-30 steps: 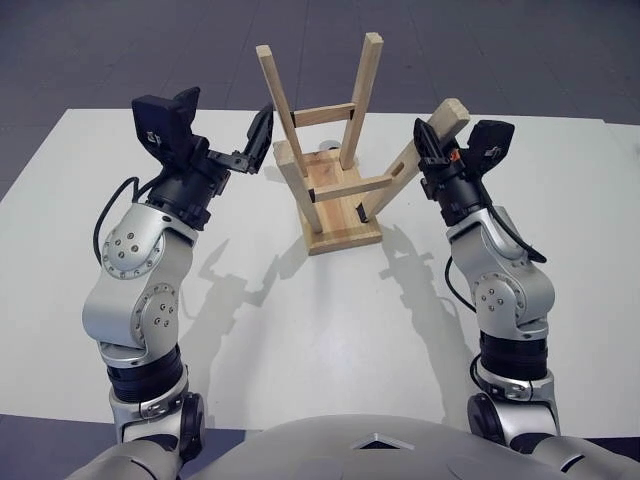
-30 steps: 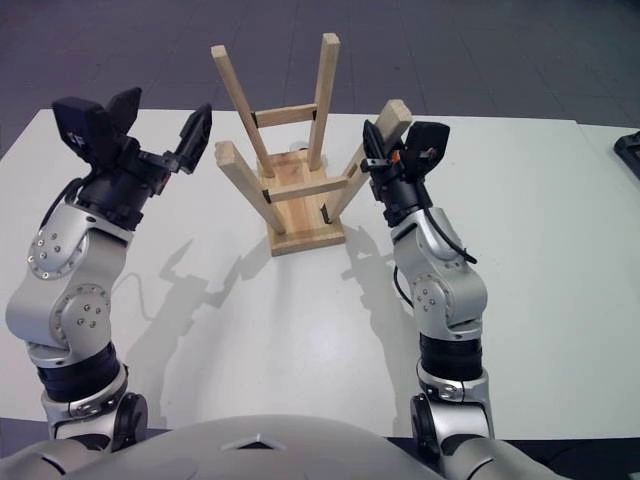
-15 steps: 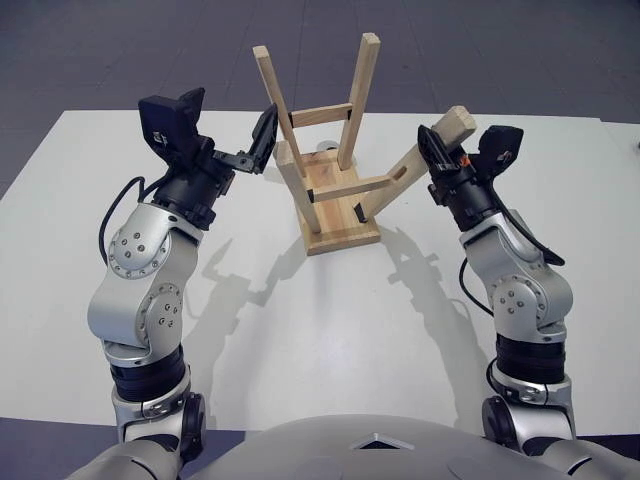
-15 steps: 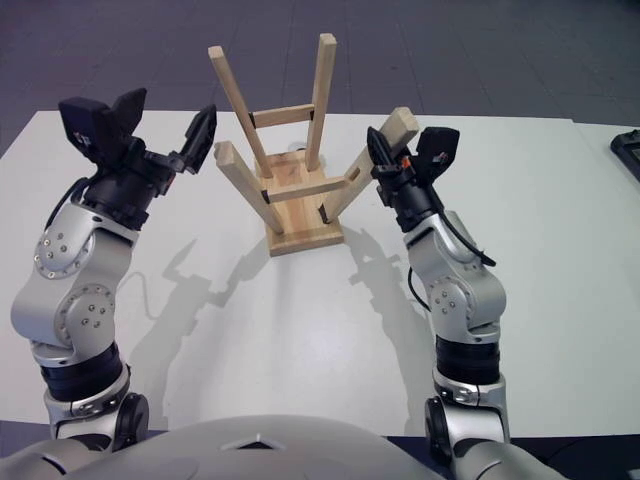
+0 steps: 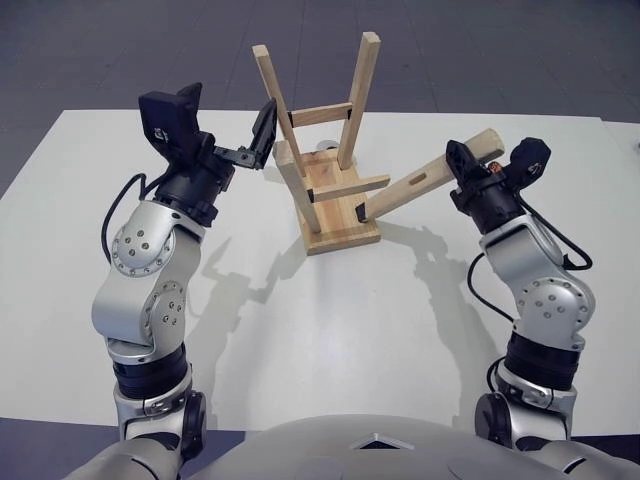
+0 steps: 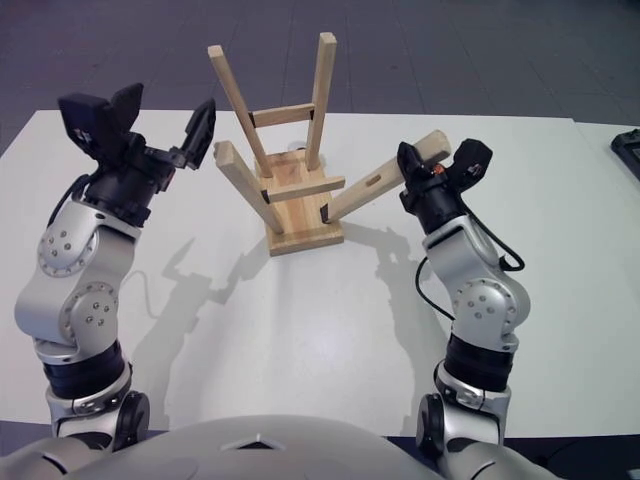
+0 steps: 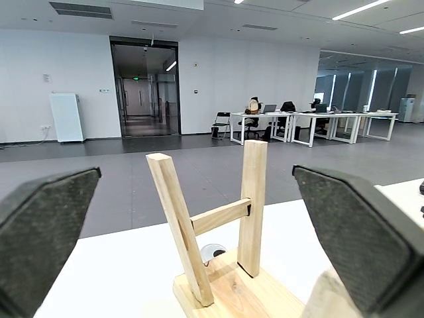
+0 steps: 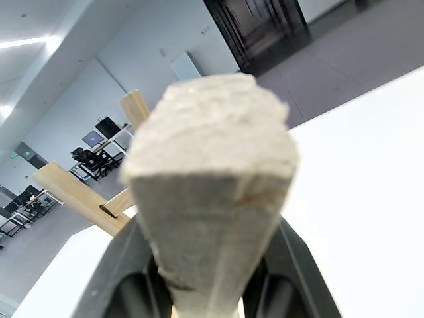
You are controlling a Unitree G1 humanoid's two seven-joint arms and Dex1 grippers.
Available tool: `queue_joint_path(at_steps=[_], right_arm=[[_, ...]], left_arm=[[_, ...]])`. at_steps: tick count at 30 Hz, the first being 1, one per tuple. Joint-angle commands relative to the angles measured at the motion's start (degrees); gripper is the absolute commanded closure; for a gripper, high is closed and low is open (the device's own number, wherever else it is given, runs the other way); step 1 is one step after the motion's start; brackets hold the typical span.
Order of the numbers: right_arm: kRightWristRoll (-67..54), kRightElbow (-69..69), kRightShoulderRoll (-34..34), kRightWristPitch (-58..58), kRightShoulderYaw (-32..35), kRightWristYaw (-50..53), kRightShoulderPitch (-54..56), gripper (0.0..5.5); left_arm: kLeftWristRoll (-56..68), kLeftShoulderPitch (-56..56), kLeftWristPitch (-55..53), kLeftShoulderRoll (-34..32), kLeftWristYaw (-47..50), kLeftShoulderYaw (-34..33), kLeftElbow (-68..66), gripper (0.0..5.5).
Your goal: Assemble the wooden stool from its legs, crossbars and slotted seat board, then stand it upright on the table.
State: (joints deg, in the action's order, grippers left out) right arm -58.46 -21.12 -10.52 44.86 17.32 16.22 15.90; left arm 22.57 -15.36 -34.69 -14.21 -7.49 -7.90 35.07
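The stool lies upside down on the white table (image 5: 330,330), its seat board (image 5: 345,232) flat. Two far legs (image 5: 365,95) stand up, joined by a crossbar (image 5: 322,114). A near left leg (image 5: 297,185) carries a second crossbar (image 5: 352,187) whose right end hangs free. The fourth leg (image 5: 415,183) leans far out to the right, foot at the seat's edge, its slot apart from that crossbar. My right gripper (image 5: 468,165) is shut on this leg's top end (image 8: 212,146). My left gripper (image 5: 220,128) hangs open just left of the stool, fingers (image 7: 46,232) wide apart.
Bare table surface lies in front of the stool and on both sides. The table's far edge runs right behind the stool, with dark floor beyond. A dark object (image 6: 628,150) sits at the far right edge.
My right gripper swung out to the right and lower, tilting the held leg further over, so the crossbar's end came out of its slot. The left gripper barely shifted.
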Motion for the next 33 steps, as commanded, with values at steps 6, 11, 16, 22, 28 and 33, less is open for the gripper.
queue_joint_path(at_steps=[6,11,16,22,28,33], right_arm=[[-1.12,1.99,-1.02,7.72,-1.35,7.76,2.52,4.48],[1.44,2.23,-4.30,9.99,-2.40,7.54,4.51,4.48],[1.09,2.61,-5.82,12.40,-2.07,7.76,6.06,4.48],[0.99,2.15,-6.28,15.07,-1.92,8.93,8.28,4.48],[0.76,1.50,-5.53,16.06,-0.89,10.07,10.37,4.48],[-0.55,0.63,-4.49,16.29,0.12,11.46,11.60,4.48]], left_arm=[[-0.93,-1.43,0.80,0.31,0.22,1.04,-1.74,0.10],[-1.39,-1.18,0.74,0.12,0.31,1.62,-1.67,0.10],[-1.48,-0.70,0.79,0.20,0.64,1.44,-1.42,0.10],[-1.82,-0.30,0.73,0.64,1.49,1.81,-1.00,0.10],[-1.78,-0.16,0.50,0.72,2.05,1.91,-0.79,0.10],[-1.56,-0.01,0.18,0.43,2.03,1.66,-0.71,0.10]])
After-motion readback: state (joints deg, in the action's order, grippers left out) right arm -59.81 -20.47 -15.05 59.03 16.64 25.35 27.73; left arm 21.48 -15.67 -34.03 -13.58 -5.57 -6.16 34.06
